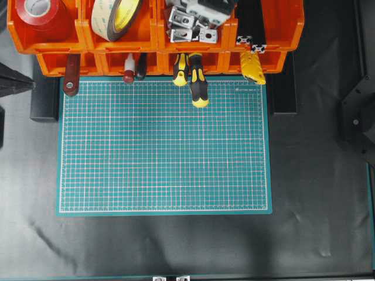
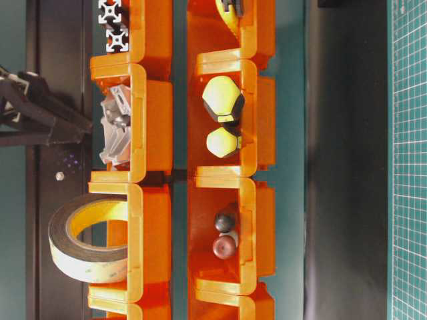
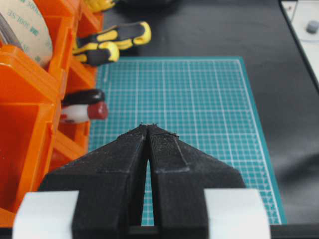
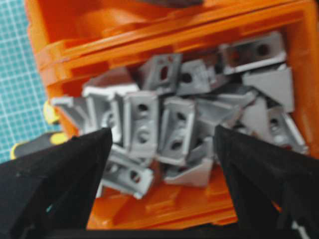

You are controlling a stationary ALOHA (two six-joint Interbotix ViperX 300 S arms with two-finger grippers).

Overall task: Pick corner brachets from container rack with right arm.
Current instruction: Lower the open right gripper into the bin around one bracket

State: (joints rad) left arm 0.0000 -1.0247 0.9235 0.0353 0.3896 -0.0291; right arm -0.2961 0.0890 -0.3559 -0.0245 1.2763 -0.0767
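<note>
The orange container rack (image 1: 146, 44) runs along the far edge of the green mat. One upper bin holds a heap of several silver-grey corner brachets (image 1: 190, 26), which also show in the right wrist view (image 4: 174, 124) and the table-level view (image 2: 117, 130). My right gripper (image 4: 162, 149) is open, with one black finger (image 4: 60, 174) on each side of the heap, just above it and holding nothing. It shows at the top edge of the overhead view (image 1: 202, 6). My left gripper (image 3: 148, 127) is shut and empty, high above the table beside the rack's left end (image 1: 29, 85).
The other bins hold red tape (image 1: 38, 14), a roll of double-sided tape (image 1: 117, 14), black slotted bars (image 1: 252, 42), yellow-black screwdrivers (image 1: 196, 82) sticking out over the green mat (image 1: 164, 146), and small handled tools (image 1: 133, 69). Black cloth surrounds the mat.
</note>
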